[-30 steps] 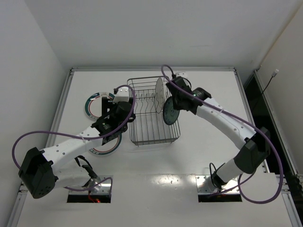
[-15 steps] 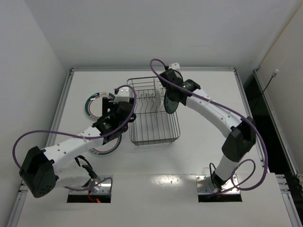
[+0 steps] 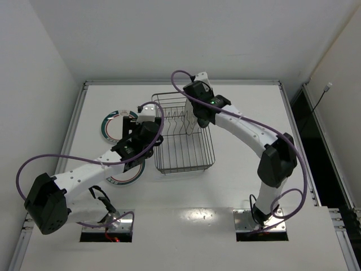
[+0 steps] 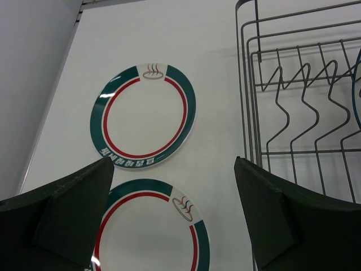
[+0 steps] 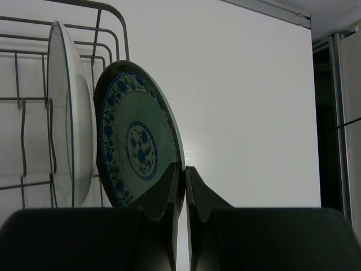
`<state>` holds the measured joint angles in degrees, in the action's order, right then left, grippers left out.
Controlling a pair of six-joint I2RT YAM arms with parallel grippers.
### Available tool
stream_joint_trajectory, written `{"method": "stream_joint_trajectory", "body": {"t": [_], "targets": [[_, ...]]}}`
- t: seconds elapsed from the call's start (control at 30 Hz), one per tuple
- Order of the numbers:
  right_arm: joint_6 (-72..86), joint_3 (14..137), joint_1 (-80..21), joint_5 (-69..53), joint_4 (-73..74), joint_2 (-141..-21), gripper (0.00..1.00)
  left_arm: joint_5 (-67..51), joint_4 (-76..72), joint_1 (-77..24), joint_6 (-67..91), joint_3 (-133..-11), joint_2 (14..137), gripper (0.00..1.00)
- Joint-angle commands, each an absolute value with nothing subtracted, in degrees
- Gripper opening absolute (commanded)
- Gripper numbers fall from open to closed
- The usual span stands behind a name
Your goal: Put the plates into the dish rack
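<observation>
Two banded plates: both lie flat on the worktop (image 3: pixel 237 164), left of the dish rack (image 3: pixel 186 170). The far banded plate (image 4: pixel 144 116) and the near banded plate (image 4: pixel 152 237) sit just beside each other, with a thin strip of worktop showing between their rims. Each has a green band, a red ring inside it and a small steam motif on the rim.
Left pincer (image 4: pixel 172 164): my fingers stand wide apart and hold nothing. I hover over the near banded plate, whose far edge shows between them in my wrist view.
Right pincer (image 5: pixel 183 169): my fingers are pressed together on the near rim of the teal plate (image 5: pixel 138 141), and I reach over the far right part of the dish rack.
Teal plate: it stands on edge, upright, its blue flower pattern turned to my wrist camera. It is just to the right of the white plate (image 5: pixel 67 113) and close to it. I cannot tell whether the two touch, nor whether its lower edge rests between the prongs (image 4: pixel 285 116).
White plate: it stands on edge inside the dish rack, near the far right corner.
Dish rack: a dark wire basket in the middle of the worktop, between my two arms. The row of bent upright prongs runs across its far half.
</observation>
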<state>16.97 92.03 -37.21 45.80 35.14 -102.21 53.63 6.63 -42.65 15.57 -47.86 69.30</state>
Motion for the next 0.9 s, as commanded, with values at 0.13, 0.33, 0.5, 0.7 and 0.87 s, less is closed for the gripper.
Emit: {"method": "stream_joint_trajectory", "body": {"t": [0.13,0.33,0.5,0.7,0.87], "targets": [[13.80,94.57,-36.83,49.04,28.92,-109.33,0.00,54.67,5.19,-42.28,16.17,-50.01,69.35,0.86],[16.60,93.43,-37.35,47.73,28.92,-110.57,0.00,54.67,5.19,-42.28,16.17,-50.01,69.35,0.86],[19.16,93.60,-37.35,44.22,30.93,-110.04,0.11,55.80,5.19,-42.28,16.17,-50.01,69.87,0.90],[22.05,94.83,-37.35,41.92,31.46,-107.93,0.34,56.95,6.24,-42.28,16.70,-50.01,71.45,0.91],[25.13,94.31,-36.30,40.78,31.46,-104.51,0.40,58.09,7.38,-42.28,17.92,-50.01,72.59,0.93]]}}
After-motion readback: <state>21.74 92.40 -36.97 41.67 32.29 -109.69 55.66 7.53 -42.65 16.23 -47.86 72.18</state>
